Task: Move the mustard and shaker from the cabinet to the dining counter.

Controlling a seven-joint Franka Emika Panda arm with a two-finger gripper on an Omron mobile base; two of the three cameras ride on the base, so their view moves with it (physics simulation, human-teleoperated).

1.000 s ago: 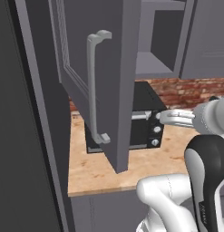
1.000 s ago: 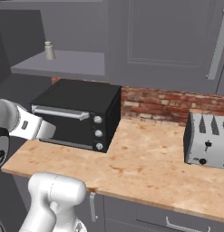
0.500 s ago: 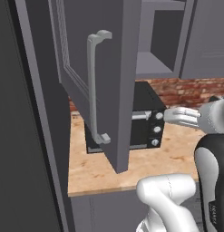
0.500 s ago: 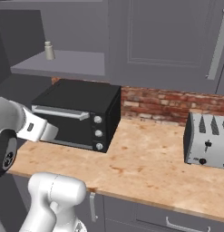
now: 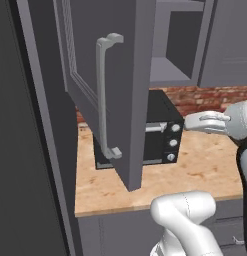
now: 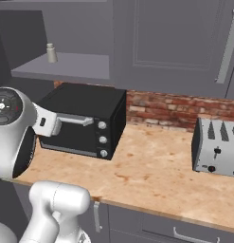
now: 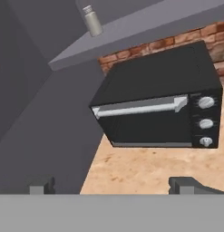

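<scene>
Left base view, left to right: cabinet (image 5: pixel 120 75) door swung open toward the camera, long bar handle (image 5: pixel 106 95) upright on its face; behind the door's lower edge, black toaster oven (image 5: pixel 162 132) on the wood worktop (image 5: pixel 195 172); at right, white hand extended level toward the oven, ending just beside its knob panel; brick wall (image 5: pixel 205 97) behind

Right base view, left to right: arm at lower left, hand reaching along the oven front; shaker (image 6: pixel 51 52) upright on the cabinet shelf (image 6: pixel 71 66), near its left rear, well above the oven; toaster oven (image 6: pixel 85 121) below the shelf; brick backsplash, then steel toaster (image 6: pixel 217 153) at far right on the worktop; closed cabinet door with bar handle at upper right

Hand view, left to right: gripper (image 7: pixel 118 186) with fingertips spread to full width, one tip at lower left against the tall side panel's image, one at lower right over the worktop; nothing between them, nothing touched; shaker (image 7: pixel 91 20) at top, standing on the shelf edge; toaster oven centre to right, tilted in frame, pale door handle and three knobs facing the hand

Mustard: not made out on the visible part of the shelf
</scene>
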